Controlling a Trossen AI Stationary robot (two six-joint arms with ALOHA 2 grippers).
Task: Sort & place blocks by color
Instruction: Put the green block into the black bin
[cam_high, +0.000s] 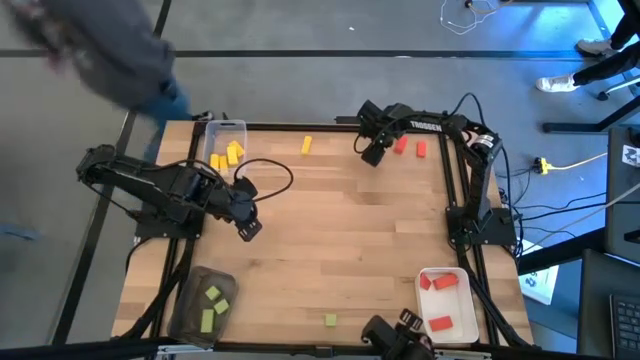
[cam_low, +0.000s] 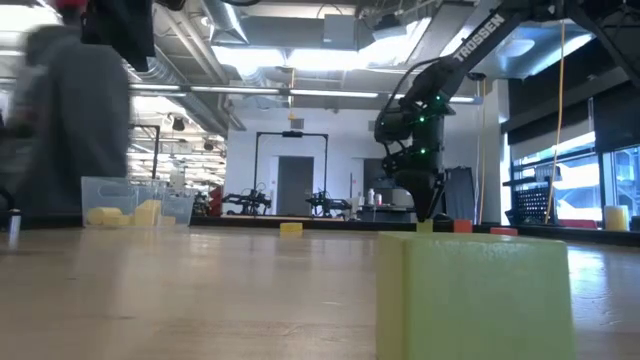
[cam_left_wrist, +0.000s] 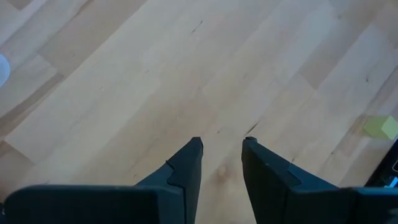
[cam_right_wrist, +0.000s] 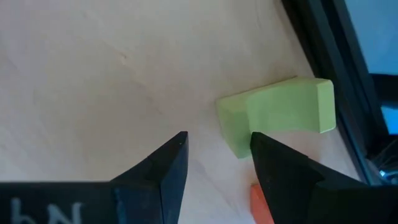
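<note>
My right gripper (cam_high: 372, 150) is open and low over the table's far edge. In its wrist view (cam_right_wrist: 217, 146) a light green block (cam_right_wrist: 280, 112) lies flat on the wood just past one fingertip, with a red block (cam_right_wrist: 261, 202) beside it. Two red blocks (cam_high: 400, 146) (cam_high: 421, 149) and a yellow one (cam_high: 307, 145) lie along the far edge. Another green block (cam_high: 330, 320) lies by the near edge. My left gripper (cam_high: 248, 228) is open above bare wood at the left-centre (cam_left_wrist: 222, 146). My right gripper has one fingertip (cam_right_wrist: 261, 149) standing in front of the green block's near end (cam_right_wrist: 233, 134). I cannot tell whether it touches. The block lies flat on the table, mostly outside the gap between the fingers.
A clear tray (cam_high: 225, 145) with yellow blocks stands at the far left. A dark tray (cam_high: 205, 300) with green blocks is at the near left, and a white tray (cam_high: 447, 300) with red blocks at the near right. A person (cam_high: 110, 50) moves past the far left corner.
</note>
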